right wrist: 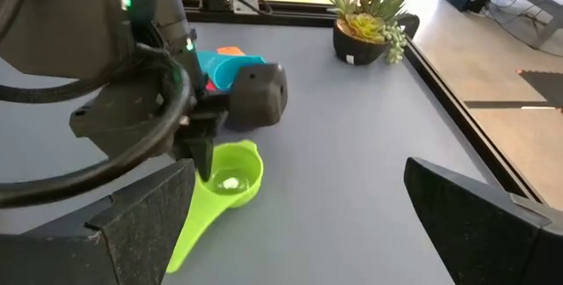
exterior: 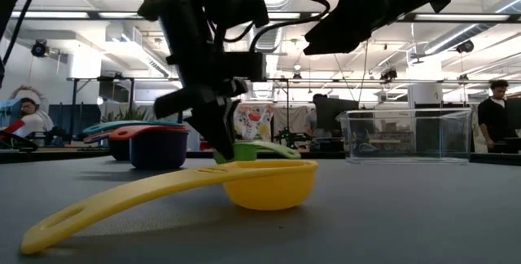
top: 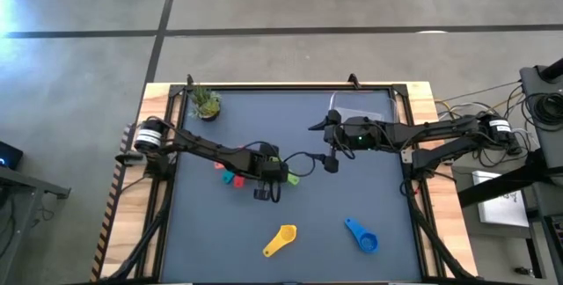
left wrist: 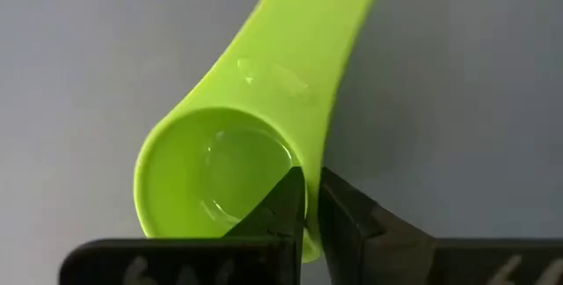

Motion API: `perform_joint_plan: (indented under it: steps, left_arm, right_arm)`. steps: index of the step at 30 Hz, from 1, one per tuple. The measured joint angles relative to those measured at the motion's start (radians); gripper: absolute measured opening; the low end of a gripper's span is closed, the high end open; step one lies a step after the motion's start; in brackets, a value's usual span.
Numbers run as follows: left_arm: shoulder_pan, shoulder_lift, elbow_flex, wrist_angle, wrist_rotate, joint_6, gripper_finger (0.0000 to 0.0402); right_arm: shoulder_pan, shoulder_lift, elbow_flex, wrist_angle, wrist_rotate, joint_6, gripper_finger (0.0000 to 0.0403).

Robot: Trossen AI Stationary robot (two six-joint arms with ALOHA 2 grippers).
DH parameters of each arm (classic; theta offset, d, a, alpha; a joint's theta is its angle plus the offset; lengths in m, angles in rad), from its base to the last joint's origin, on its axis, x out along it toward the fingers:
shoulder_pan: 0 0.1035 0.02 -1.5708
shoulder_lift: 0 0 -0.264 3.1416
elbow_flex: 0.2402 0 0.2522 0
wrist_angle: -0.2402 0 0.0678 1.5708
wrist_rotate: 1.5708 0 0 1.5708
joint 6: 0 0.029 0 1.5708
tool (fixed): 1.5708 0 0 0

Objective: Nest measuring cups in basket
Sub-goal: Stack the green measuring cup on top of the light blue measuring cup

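High view: the left gripper [top: 267, 178] is near the middle of the dark grey table [top: 369, 259], on the bright green plastic measuring cup [top: 293, 178], of which only a small piece shows past the arm. The right gripper [top: 327, 144] waits just beside the clear plastic rectangular basket [top: 362, 106] at the far right of the table. The yellow plastic measuring cup [top: 280, 240] and the blue plastic measuring cup [top: 360, 234] lie well apart at the near edge. The red and teal cups [top: 230, 178] are mostly hidden under the left arm.

Low view: the left fingers reach down to the green cup behind the yellow one. The cup seems not lifted yet. The stacked cups at the left are partly cut by the arm, so their number is unclear.

Left wrist view: the fingers are closed on the rim of the green bowl, one inside and one outside. Advice: lift straight up and slowly, because the long handle can make the cup swing; check that the pinch is not only at the lip.

Right wrist view: its own fingers stand wide apart and hold nothing. The small potted plant [right wrist: 369, 23] is at the far corner. The basket is not visible here.
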Motion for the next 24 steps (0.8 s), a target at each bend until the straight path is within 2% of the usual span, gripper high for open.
perform_joint_plan:
  steps: [6,10,17,24]
  left_arm:
    - [-0.005,-0.074,0.065,-0.209,-0.063,0.017,0.0003]
    - [-0.005,-0.188,0.040,-0.292,-0.070,0.005,0.0002]
    - [-0.005,-0.489,-0.154,-0.288,-0.069,-0.083,0.0001]
    - [-0.006,-0.682,-0.373,-0.092,0.007,-0.104,0.0001]
  right_arm:
    - [0.000,0.000,0.000,0.000,0.000,0.001,0.0398]
    - [0.000,0.000,-0.001,0.000,0.000,0.002,0.0398]
    - [0.000,0.000,-0.005,0.000,0.000,0.002,0.0398]
    - [0.000,0.000,-0.005,0.032,-0.001,0.002,0.0398]
